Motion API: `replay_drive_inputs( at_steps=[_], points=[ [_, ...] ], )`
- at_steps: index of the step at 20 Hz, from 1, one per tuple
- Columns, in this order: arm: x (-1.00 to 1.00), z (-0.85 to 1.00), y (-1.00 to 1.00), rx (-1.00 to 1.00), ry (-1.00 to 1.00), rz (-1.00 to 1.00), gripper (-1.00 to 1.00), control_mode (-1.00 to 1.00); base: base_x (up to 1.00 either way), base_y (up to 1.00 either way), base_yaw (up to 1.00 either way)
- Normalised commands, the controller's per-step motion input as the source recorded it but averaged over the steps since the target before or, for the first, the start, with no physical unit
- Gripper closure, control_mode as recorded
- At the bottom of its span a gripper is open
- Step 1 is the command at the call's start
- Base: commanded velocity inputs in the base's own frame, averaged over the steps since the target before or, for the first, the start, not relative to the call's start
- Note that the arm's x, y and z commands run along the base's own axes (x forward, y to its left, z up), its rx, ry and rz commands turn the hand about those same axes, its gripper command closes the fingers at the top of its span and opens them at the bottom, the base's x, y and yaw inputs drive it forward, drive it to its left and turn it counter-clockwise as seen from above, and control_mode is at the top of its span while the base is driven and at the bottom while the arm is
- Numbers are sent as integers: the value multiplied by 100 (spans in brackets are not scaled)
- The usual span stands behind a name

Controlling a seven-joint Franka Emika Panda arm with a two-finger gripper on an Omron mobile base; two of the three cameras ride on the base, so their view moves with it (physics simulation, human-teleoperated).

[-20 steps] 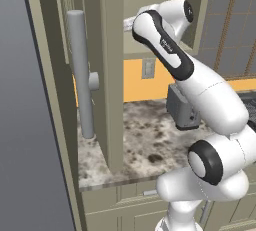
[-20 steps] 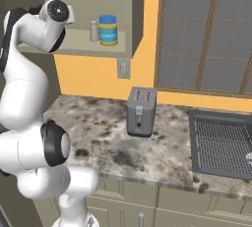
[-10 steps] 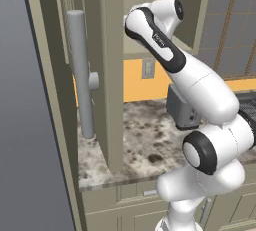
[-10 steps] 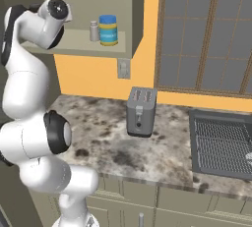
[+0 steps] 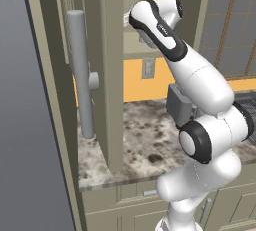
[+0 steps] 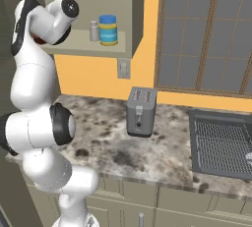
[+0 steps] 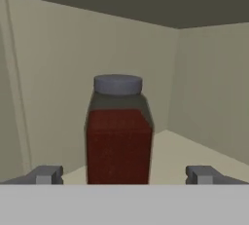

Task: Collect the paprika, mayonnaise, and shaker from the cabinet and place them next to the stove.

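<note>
Small dark red paprika bottle [image 7: 118, 136] with smooth grey cap standing straight up on pale cabinet shelf [image 7: 194, 152]. Gripper [image 7: 124, 174] spread wide, holding nothing.

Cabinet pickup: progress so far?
Done: the cabinet door stands open. In hand: the open gripper faces the paprika on the shelf, fingers either side, not closed. Left: grasp it, then fetch the mayonnaise and shaker, both on the shelf; nothing is by the stove yet.
</note>
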Motion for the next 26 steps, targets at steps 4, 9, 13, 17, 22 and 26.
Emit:
replay_drive_inputs(
  at_steps=[4,9,13,17,22,26],
  points=[
    [23,0,21,0,0,4,-100,-100,0,0,0],
    [12,0,28,-1,2,1,-100,-100,0,0,0],
    [0,0,31,-3,1,0,-100,-100,0,0,0],
    [12,0,15,-2,2,0,-100,-100,0,0,0],
    [14,0,18,-2,2,0,-100,-100,0,0,0],
    [15,0,14,-2,2,0,-100,-100,0,0,0]
  ],
)
